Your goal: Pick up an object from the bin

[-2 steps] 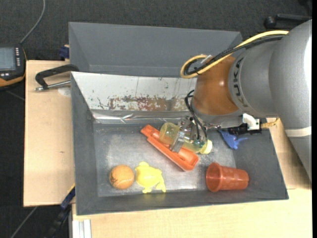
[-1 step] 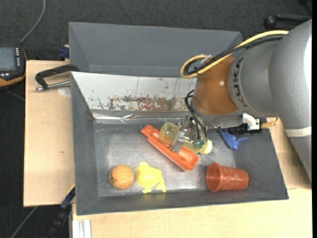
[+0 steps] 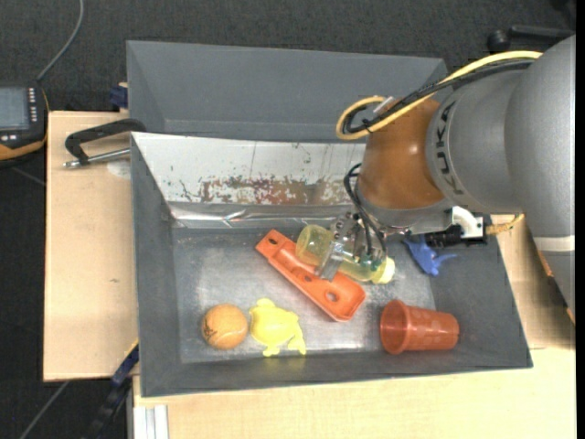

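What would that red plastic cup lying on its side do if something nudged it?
Lying on its side, the red plastic cup would probably roll, curving since it seems to taper. It looks hollow and thin, so likely light and easily squashed.

Setting: robotics lab, bin-picking test cell.

Evidence:
- Large grey industrial arm (image 3: 512, 135), "KUKA" lettering on its casing, an orange cover (image 3: 398, 167) at the wrist, yellow cables (image 3: 439, 85) looped along it.
- It reaches down into a grey metal bin (image 3: 274, 90); the back wall is scuffed, with reddish streaks.
- Contents are unrelated small items lying loose: orange ball (image 3: 225, 326), yellow toy (image 3: 276, 327), red cup (image 3: 418, 327), orange plastic tool (image 3: 306, 277).
- Dark carpet floor (image 3: 274, 7) with a loose black cable (image 3: 78, 7) trailing over it.
- Handheld unit (image 3: 18, 112) with a small screen and orange trim, at the left edge.
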Available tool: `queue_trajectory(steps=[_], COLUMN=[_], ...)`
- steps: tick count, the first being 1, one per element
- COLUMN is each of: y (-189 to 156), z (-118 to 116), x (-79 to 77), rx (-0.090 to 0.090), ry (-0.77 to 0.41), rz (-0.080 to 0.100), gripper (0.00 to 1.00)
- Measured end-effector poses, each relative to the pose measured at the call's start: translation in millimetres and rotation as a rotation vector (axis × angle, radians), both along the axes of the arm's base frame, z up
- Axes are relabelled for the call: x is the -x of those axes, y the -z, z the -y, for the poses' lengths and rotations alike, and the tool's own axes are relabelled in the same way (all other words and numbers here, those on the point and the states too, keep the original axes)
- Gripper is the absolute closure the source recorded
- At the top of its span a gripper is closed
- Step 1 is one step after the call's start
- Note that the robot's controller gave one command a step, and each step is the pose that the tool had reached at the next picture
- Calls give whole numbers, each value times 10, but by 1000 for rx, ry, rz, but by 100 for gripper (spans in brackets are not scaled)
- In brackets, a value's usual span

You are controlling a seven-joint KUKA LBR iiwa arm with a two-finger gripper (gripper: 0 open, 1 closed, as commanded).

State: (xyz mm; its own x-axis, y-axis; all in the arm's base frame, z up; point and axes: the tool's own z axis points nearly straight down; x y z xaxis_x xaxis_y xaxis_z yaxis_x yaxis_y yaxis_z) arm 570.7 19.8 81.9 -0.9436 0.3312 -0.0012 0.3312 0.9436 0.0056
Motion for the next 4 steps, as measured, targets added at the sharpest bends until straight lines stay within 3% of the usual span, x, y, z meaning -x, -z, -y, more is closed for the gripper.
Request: queue_trajectory(steps=[4], y=[-779], z=[0], x=[-27], rx=[-1], ry=[-1], rz=[11], gripper=[100])
